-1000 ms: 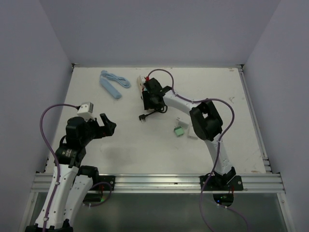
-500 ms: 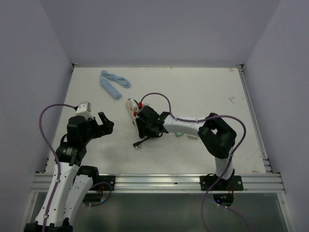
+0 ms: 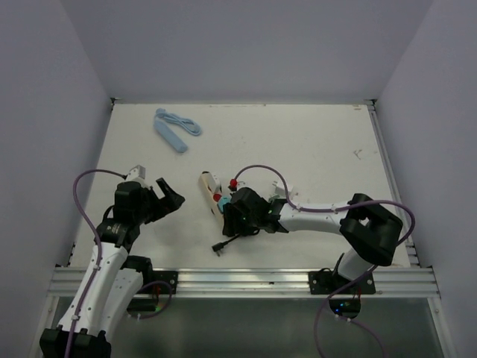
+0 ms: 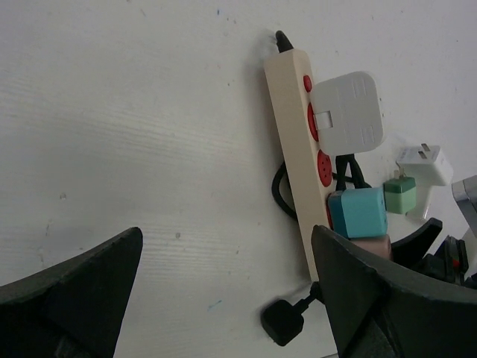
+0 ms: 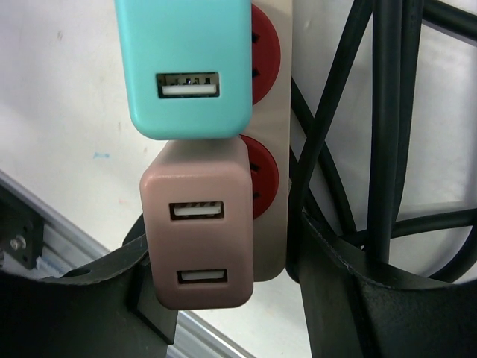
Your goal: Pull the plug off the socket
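Observation:
A cream power strip with red sockets lies near the table's middle; it also shows in the left wrist view. A white plug, a teal plug and a pink plug sit in it. My right gripper is shut across the strip's near end, one finger against the pink plug and the other on the strip's far side beside the black cables. My left gripper is open and empty, left of the strip.
The strip's black cord plug lies loose on the table near the front rail. A small green adapter and a white adapter lie right of the strip. A light blue strap lies at the far left.
My right gripper has dragged the power strip from the far middle of the table toward the near edge. My left gripper has shifted slightly nearer and stays open.

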You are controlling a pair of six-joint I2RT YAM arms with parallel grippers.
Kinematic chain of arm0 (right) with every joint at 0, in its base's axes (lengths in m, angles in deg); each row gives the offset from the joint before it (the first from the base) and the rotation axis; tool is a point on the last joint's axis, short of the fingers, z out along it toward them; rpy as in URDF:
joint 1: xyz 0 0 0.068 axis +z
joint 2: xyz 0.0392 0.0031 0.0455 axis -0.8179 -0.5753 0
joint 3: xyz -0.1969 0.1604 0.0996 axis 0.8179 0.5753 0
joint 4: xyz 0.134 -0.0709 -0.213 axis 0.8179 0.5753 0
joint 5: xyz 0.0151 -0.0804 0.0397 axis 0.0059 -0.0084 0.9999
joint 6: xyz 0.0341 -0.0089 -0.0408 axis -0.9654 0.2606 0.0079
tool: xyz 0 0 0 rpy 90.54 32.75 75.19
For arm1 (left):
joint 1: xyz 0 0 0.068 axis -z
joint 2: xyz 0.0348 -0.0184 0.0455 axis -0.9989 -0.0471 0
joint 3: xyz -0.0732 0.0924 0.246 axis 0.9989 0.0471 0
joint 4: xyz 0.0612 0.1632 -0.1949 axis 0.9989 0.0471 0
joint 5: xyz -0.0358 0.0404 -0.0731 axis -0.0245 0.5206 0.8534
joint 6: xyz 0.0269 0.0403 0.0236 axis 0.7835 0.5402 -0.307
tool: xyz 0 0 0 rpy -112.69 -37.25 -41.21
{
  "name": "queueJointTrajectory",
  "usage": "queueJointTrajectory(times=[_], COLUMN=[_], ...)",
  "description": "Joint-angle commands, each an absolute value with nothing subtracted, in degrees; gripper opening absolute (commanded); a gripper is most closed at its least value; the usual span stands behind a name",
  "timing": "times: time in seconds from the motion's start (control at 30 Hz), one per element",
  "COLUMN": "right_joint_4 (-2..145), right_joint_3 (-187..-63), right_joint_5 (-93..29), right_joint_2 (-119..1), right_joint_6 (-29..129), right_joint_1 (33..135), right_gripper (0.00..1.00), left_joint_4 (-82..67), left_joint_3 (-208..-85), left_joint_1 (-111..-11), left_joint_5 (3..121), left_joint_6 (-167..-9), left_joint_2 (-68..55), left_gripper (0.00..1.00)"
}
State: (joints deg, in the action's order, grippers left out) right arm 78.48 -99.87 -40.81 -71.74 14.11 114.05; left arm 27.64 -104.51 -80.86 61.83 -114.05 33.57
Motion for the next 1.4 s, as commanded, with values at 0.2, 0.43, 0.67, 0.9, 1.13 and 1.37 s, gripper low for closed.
queueJointTrajectory(times=[0.2,0.43,0.67,0.9,1.13,1.37], right_joint_4=[67.47,64.65,63.77,63.15,62.80,62.54], right_joint_3=[-93.52,-92.28,-92.20,-92.37,-92.20,-92.37], right_joint_5=[-36.96,-36.34,-35.73,-35.02,-34.85,-34.41], right_joint_2=[-67.74,-67.83,-68.79,-69.76,-69.94,-70.55], right_joint_6=[10.82,10.29,10.20,10.20,10.29,10.47], right_joint_1=[117.81,117.89,117.89,117.89,117.89,117.89], right_gripper=[0.00,0.00,0.00,0.00,0.00,0.00], left_joint_4=[12.79,2.17,-7.86,-15.08,-18.95,-22.11], left_joint_3=[-97.12,-93.34,-91.94,-91.84,-91.58,-91.84], left_joint_1=[-80.62,-78.96,-73.60,-68.85,-67.70,-66.56], left_joint_5=[71.48,72.63,70.61,67.97,66.92,66.04], left_joint_6=[-126.50,-131.69,-134.24,-135.83,-136.01,-136.71], left_joint_2=[27.52,22.42,15.92,8.02,3.17,-0.87], left_gripper=[0.98,0.93,0.91,0.87,0.76,0.66])
